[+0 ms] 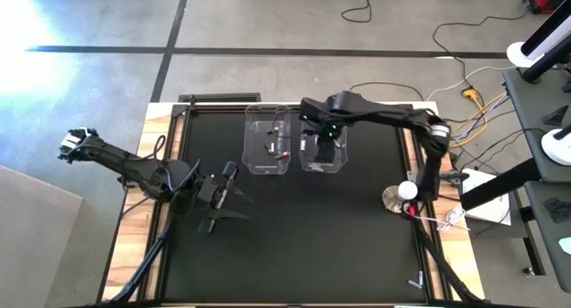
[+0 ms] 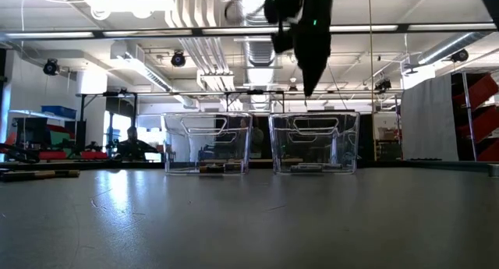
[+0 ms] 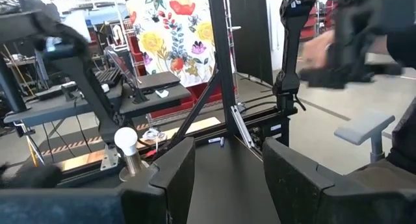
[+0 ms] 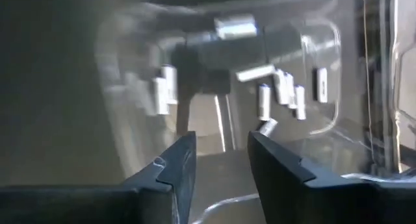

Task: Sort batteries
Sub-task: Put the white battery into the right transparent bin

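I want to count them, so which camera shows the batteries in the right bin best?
The right wrist view: it looks into the right bin at the batteries. The high view has the right gripper covering them; the low view shows little.

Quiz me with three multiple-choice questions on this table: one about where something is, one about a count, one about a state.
1. Where is the right tool?
A. Above the right-hand clear bin
B. Down on the mat near the table's front edge
C. Beside the round disc at the table's right edge

2. How many clear bins stand on the table?
A. One
B. Two
C. Four

3. What are the left tool's fingers doing?
A. Clamping a battery
B. Clamping a bin's wall
C. Standing apart, with nothing between them

Answers:
1 A: the high view shows it over that bin.
2 B: the low view shows the left bin and the right one side by side.
3 C: the left wrist view shows only mat between them.
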You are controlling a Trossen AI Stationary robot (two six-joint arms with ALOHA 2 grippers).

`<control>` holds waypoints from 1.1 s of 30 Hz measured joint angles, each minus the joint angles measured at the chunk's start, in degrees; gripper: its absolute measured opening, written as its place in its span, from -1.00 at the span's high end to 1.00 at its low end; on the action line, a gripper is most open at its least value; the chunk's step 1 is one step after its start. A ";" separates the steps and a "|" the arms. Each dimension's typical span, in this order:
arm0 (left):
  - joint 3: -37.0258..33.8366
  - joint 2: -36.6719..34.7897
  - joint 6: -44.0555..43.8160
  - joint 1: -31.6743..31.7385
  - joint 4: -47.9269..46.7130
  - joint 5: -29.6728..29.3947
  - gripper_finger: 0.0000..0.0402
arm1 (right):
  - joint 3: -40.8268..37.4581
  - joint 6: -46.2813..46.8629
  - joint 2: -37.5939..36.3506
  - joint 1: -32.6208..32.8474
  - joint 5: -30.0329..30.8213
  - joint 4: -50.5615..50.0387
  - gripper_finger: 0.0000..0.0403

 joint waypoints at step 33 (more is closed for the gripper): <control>0.00 3.85 1.28 -7.17 10.73 15.83 0.21 | -8.77 64.17 2.54 68.00 3.61 7.01 0.36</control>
